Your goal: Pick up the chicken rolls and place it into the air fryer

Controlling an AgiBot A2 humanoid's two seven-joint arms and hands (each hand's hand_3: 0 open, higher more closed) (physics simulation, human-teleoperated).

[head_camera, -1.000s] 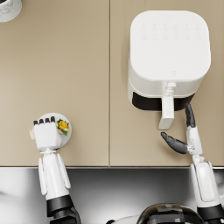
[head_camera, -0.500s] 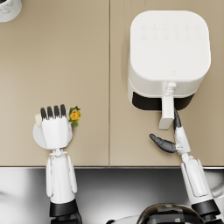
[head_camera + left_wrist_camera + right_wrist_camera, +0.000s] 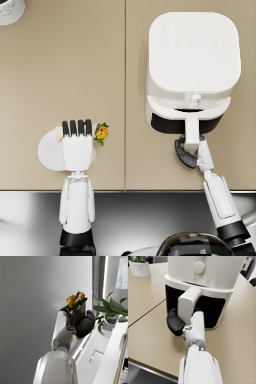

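Roll in left hand, right hand on fryer handle.

We see our left hand [image 3: 77,150] closed around the chicken roll [image 3: 76,307], lifted above the white plate [image 3: 49,152] at 8 o'clock on the table [image 3: 100,75]. Our right hand [image 3: 176,323] wraps the handle [image 3: 187,303] of the air fryer [image 3: 192,65] at 2 o'clock, its drawer slightly out. A pot [image 3: 10,9] sits at 11 o'clock.

A round white plate [image 3: 50,152] is lying on the beige wooden tabletop [image 3: 65,65]. A white marbled plant pot [image 3: 10,10] is sitting at the far corner.
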